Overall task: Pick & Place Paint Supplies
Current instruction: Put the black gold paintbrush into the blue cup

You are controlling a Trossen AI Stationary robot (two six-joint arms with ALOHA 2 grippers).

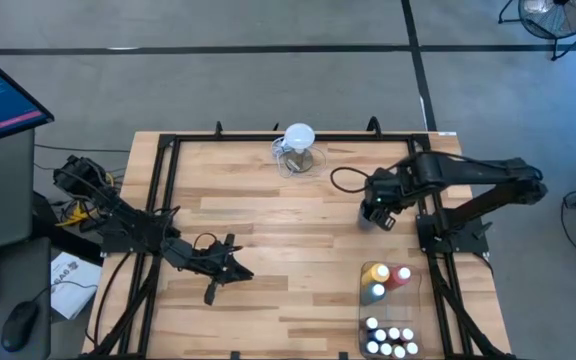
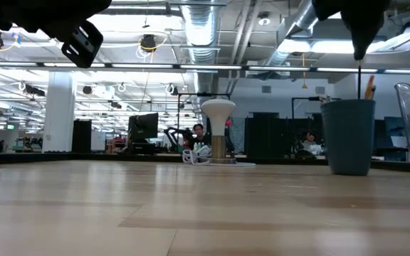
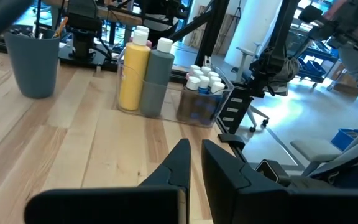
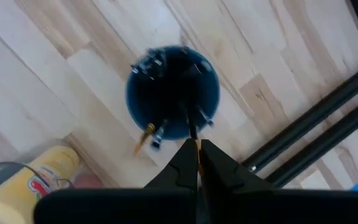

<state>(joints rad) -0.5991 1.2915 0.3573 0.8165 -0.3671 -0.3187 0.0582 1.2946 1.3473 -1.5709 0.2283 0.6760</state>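
The right claw (image 4: 197, 163) hangs straight above the dark blue cup (image 4: 173, 92), at about three o'clock on the table (image 1: 268, 230), pinched tight on a thin paintbrush (image 4: 197, 148) whose shaft points down into the cup; held vertical like that, I judge, the brush can drop in beside the brushes already standing there. The left claw (image 3: 194, 163) waits low at about seven o'clock, its fingers drawn together on nothing. The other supplies sit grouped at about five o'clock, likely to keep the middle free for the arms: the yellow squeeze bottle (image 3: 133, 73) and its taller neighbours in a clear holder, the small white-capped bottles (image 3: 204, 79) in the same holder just beside. A lamp with a white round top stands at twelve o'clock. The table is pale wood planks in a black frame; beyond lies an open workspace with exposed ducts, monitors and seated people.
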